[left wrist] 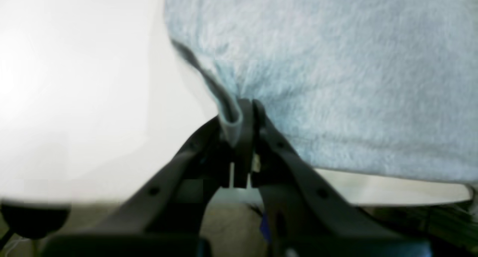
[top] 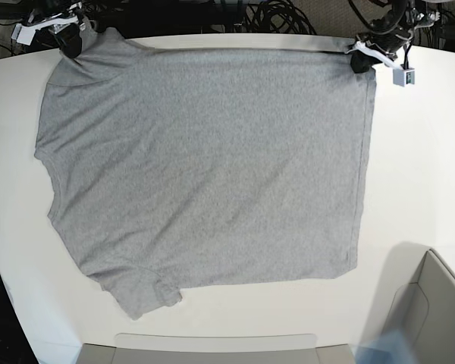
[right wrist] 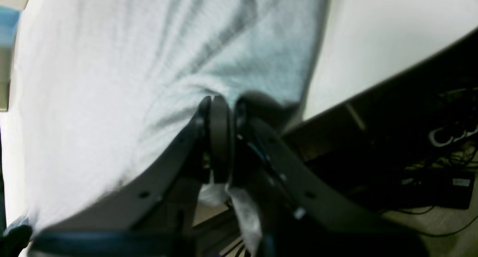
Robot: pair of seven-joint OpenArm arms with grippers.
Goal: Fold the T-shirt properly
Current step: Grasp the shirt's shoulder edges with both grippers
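T-shirt spread flat on white bench, plain grey side up, no fold visible yet. One sleeve lies at near left in base view. Left pincer clamped on shirt's edge at far corner, base view's right. Right pincer clamped on cloth at opposite far corner, near bench edge. Both corners gripped, cloth gathering into creases at right pincer. Judgement: task barely started; every fold left to do, likely beginning by carrying far edge toward near edge.
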